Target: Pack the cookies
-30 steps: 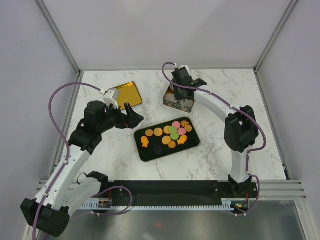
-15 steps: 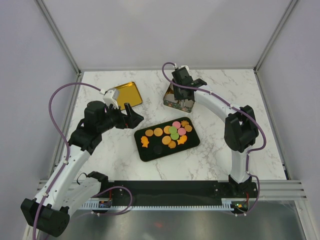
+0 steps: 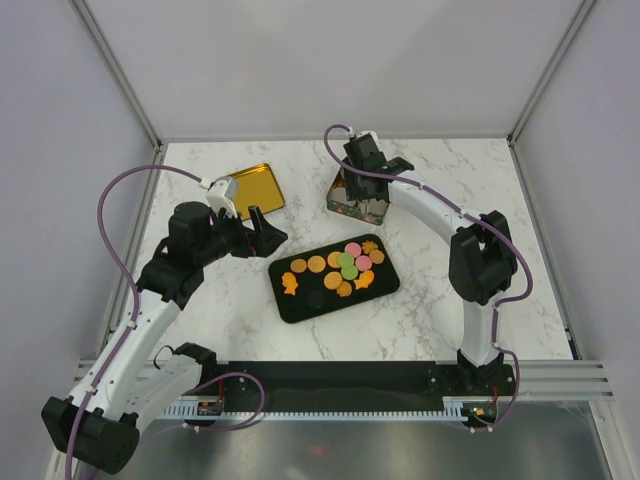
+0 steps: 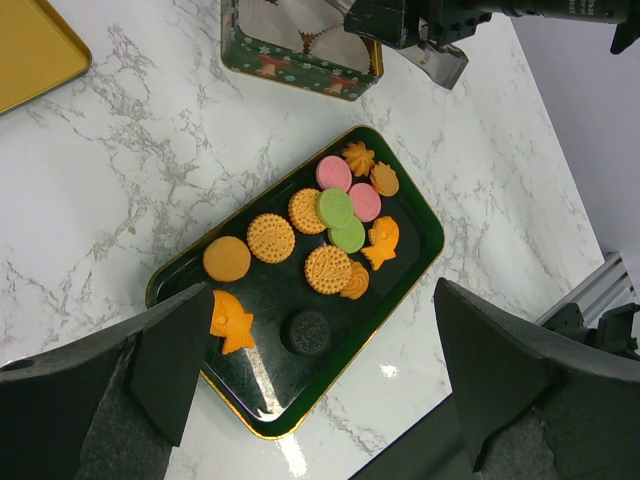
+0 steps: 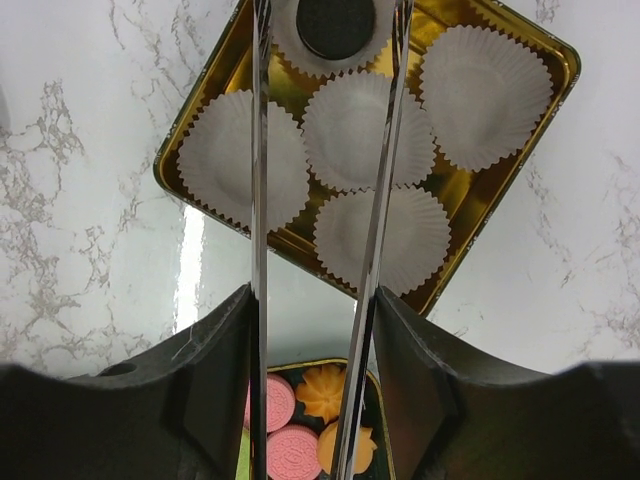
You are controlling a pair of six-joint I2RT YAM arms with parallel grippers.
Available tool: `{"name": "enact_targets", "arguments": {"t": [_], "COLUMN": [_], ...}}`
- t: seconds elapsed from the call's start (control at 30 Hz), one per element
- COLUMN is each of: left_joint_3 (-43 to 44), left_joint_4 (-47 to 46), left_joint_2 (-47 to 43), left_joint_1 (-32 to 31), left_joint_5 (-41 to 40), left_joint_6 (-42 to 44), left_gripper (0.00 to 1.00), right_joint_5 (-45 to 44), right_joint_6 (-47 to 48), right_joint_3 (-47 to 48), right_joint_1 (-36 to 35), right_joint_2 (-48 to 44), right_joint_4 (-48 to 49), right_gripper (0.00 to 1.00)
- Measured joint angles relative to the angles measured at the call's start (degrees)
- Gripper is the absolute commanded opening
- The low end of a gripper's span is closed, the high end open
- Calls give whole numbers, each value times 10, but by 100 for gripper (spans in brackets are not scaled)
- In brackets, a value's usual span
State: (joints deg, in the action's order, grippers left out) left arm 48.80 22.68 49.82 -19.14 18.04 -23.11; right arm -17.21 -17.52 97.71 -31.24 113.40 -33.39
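Observation:
The cookies (image 3: 340, 265) lie on a black gold-rimmed tray (image 3: 385, 290) mid-table: orange, pink and green rounds, orange fish shapes and one dark round (image 4: 309, 331). My left gripper (image 3: 265, 232) is open and empty, hovering left of the tray; in its wrist view (image 4: 320, 400) the jaws straddle the tray's near end. My right gripper (image 3: 360, 185), with long metal blades, is over the green tin (image 3: 357, 205). In its wrist view (image 5: 328, 40) the blades stand apart on either side of a dark cookie (image 5: 335, 25) lying in a paper cup liner, touching neither blade.
The tin (image 5: 505, 235) holds several white cup liners (image 5: 357, 130), the others with nothing in them. A gold lid (image 3: 250, 190) lies at the back left, behind my left gripper. Frame posts and walls ring the marble table.

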Motion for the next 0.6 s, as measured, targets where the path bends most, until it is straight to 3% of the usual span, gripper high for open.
{"name": "enact_targets", "arguments": {"t": [0.17,0.33,0.47,0.6], "left_joint_3": [0,0,0,0], "left_joint_4": [0,0,0,0], "left_joint_2": [0,0,0,-5], "left_joint_1": [0,0,0,0], "left_joint_5": [0,0,-1,-10], "left_joint_6": [0,0,0,0], "left_gripper": [99,99,99,98], "right_joint_5": [25,64,89,125], "right_joint_6": [-1,-7,-7,-17], "right_joint_3": [-21,-125,-219,-294], "right_joint_1": [0,-14,-83,-168], "right_joint_2": [-39,-189,-318,-369], "right_joint_4": [-2,2,5,2], "right_gripper": [53,52,52,52]}}
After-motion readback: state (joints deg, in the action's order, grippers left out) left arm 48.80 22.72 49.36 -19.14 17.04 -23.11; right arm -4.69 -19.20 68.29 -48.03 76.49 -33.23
